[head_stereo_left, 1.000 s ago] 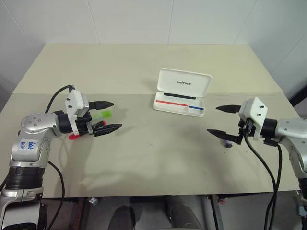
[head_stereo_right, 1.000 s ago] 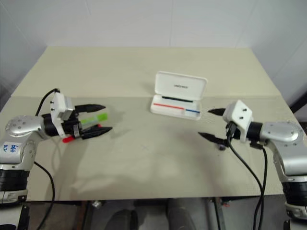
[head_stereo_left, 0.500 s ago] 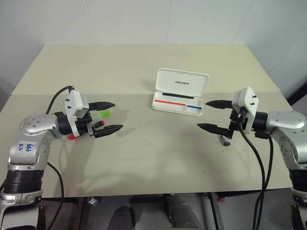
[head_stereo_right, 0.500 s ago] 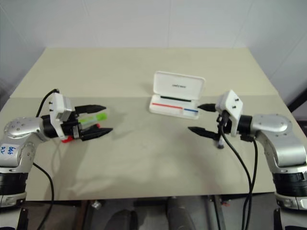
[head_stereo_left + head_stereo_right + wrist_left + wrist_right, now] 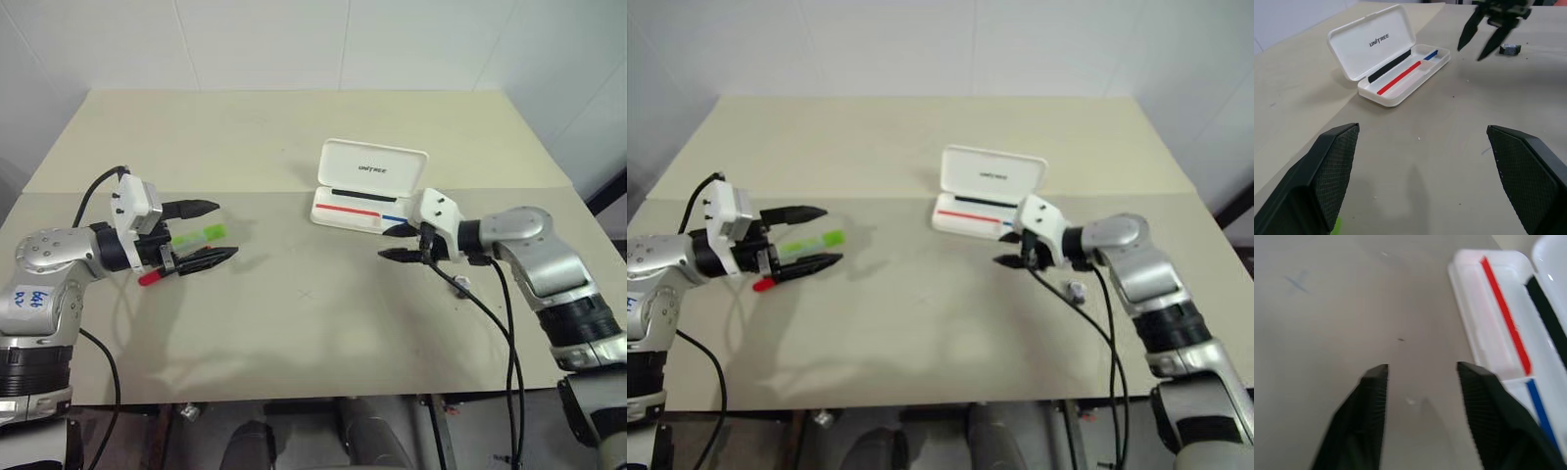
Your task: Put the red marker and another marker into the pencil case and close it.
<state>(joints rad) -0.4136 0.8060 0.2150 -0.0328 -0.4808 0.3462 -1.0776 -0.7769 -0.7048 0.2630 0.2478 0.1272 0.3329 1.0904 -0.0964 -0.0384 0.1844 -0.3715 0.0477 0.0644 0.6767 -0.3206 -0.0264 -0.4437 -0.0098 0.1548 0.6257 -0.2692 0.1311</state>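
The pencil case (image 5: pixel 370 172) lies open right of the table's middle, lid up, with a red and blue stripe inside. My right gripper (image 5: pixel 384 245) hovers just in front of its near right corner, fingers a little apart and nothing between them; the right wrist view shows the case (image 5: pixel 1488 333) beside that gap. At the left, my left gripper (image 5: pixel 223 230) stands wide open over the green marker (image 5: pixel 204 234) lying on the table. The red marker (image 5: pixel 149 279) lies partly hidden under that hand. From the left wrist view the case (image 5: pixel 1371 44) sits ahead.
A small grey-purple object (image 5: pixel 460 284) rests on the table right of my right gripper, with the arm's black cable trailing past it. A faint cross mark (image 5: pixel 307 293) sits mid-table. The table's front edge (image 5: pixel 313 397) is near.
My right gripper swung left and forward from beside the grey object to the front of the case, and its fingers narrowed. The left gripper stays wide open over the markers.
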